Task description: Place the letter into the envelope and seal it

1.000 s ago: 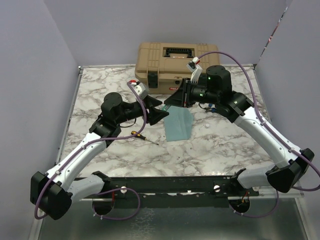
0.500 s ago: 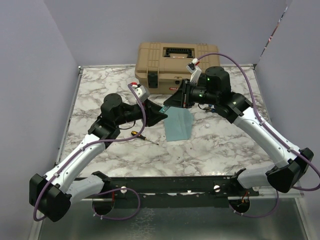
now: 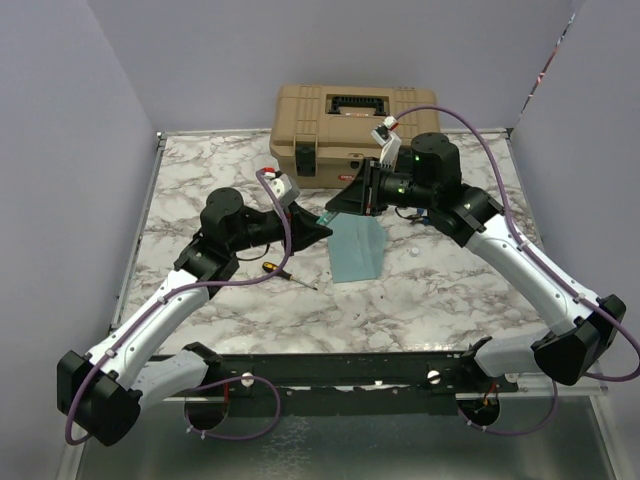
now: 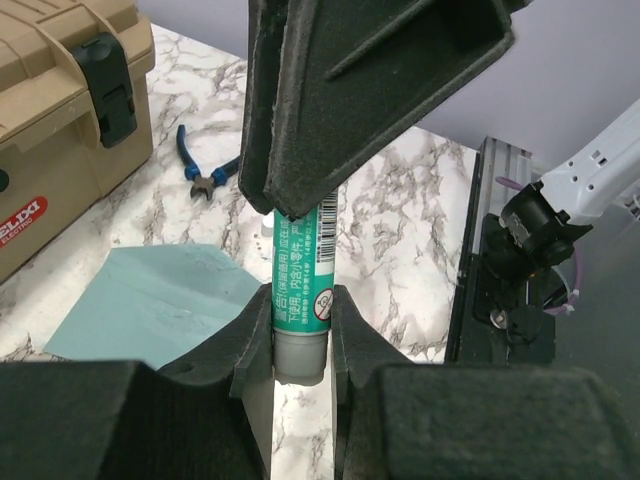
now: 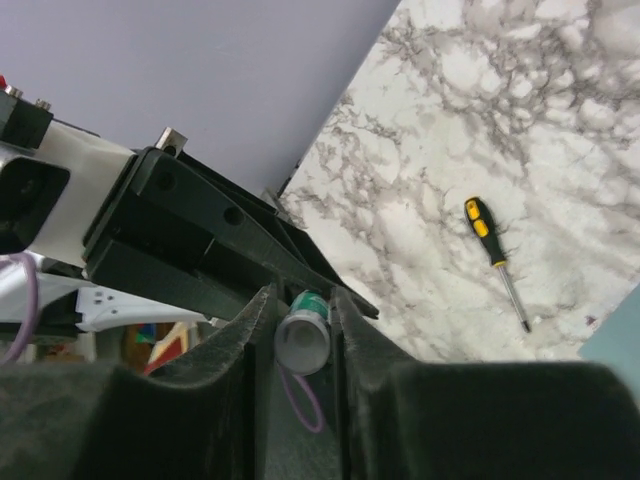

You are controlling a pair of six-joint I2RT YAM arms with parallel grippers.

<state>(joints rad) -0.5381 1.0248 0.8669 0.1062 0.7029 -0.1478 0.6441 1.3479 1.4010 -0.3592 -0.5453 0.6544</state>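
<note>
The table (image 3: 450, 290) is white marble with grey veins. The envelope (image 3: 357, 250) on it is plain teal blue-grey. The toolbox (image 3: 310, 120) is tan, with black latches and handle and a red label with white letters. The glue stick (image 4: 300, 290) has a green label printed with white text and a black-and-white barcode, and a grey end. The left gripper (image 4: 300, 345) and right gripper (image 5: 303, 330) are matte black. The arms (image 3: 530, 265) have white shells and black joints, with purple cables (image 3: 478, 124). The screwdriver (image 5: 492, 255) has a yellow and black handle and a silver shaft. The pliers (image 4: 205, 170) have blue handles. The walls (image 3: 200, 60) are pale lavender-grey.
</note>
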